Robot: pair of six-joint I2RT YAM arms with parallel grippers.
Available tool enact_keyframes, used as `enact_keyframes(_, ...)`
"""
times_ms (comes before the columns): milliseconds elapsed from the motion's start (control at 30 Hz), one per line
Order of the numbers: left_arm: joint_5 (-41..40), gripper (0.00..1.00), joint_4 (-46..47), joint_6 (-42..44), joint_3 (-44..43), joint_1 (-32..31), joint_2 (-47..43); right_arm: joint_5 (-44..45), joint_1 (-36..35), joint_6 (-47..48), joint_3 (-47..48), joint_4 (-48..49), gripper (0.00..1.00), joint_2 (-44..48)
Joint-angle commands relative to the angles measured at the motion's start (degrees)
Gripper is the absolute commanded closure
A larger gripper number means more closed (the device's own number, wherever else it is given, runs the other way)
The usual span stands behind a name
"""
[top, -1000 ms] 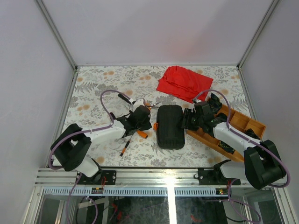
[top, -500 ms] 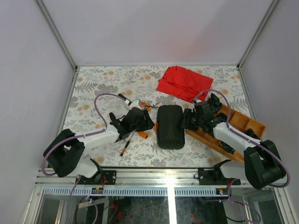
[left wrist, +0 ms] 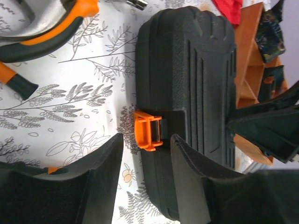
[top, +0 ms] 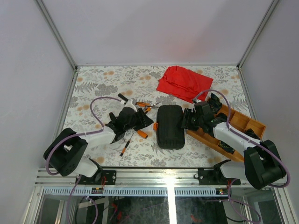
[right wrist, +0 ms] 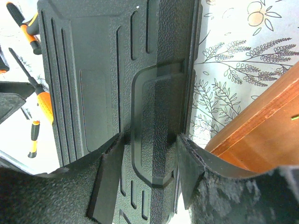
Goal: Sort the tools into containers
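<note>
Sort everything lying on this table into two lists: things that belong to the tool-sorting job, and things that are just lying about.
Belongs to the job:
- black tool case, closed, with an orange latch
- orange-handled pliers
- screwdrivers
- wooden compartment tray, probably a second container

Just lying about:
- red cloth, crumpled at the far side

One black tool case [top: 169,126], lid closed. Left of the case, two orange-and-black screwdrivers [right wrist: 41,100], one pair of orange-handled pliers [top: 145,105] and one longer black-handled driver [top: 122,97]. Right of the case, one wooden tray [top: 243,122], contents too hidden to count. Beyond the case, one crumpled red cloth [top: 183,82].
</note>
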State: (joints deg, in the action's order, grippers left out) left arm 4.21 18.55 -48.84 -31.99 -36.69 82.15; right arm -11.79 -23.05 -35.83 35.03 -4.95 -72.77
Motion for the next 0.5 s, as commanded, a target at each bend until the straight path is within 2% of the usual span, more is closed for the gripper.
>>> enact_keyframes(0,4.3,0.58,9.7,-0.6,1.4,2.2,-0.6,3.3,0.3,2.2,-0.9,-3.6,0.46,-1.1)
enact_keyframes(100,2.0,0.61,6.9,0.0,2.0,3.4,-6.1,3.1,0.3,2.3,-1.0,-3.6,0.46,-1.1)
enact_keyframes(200,-4.6,0.61,-1.9,2.6,-0.4,3.4,-14.0,3.0,0.3,2.4,-0.9,-3.5,0.46,-1.1)
enact_keyframes(333,-12.1,0.55,-12.2,8.5,-5.3,3.5,-23.4,2.7,0.3,2.3,-0.8,-3.0,0.46,-1.4)
enact_keyframes(367,-13.0,0.57,-13.4,9.2,-5.8,3.6,-25.2,2.7,0.3,2.3,-0.7,-3.0,0.46,-1.5)
enact_keyframes(400,-13.6,0.64,-14.3,9.5,-5.9,3.9,-27.0,2.7,0.3,2.4,-0.6,-3.1,0.46,-1.6)
enact_keyframes(467,-14.7,0.67,-15.4,8.4,-5.7,4.7,-30.7,2.9,0.3,2.6,-0.4,-3.1,0.46,-1.8)
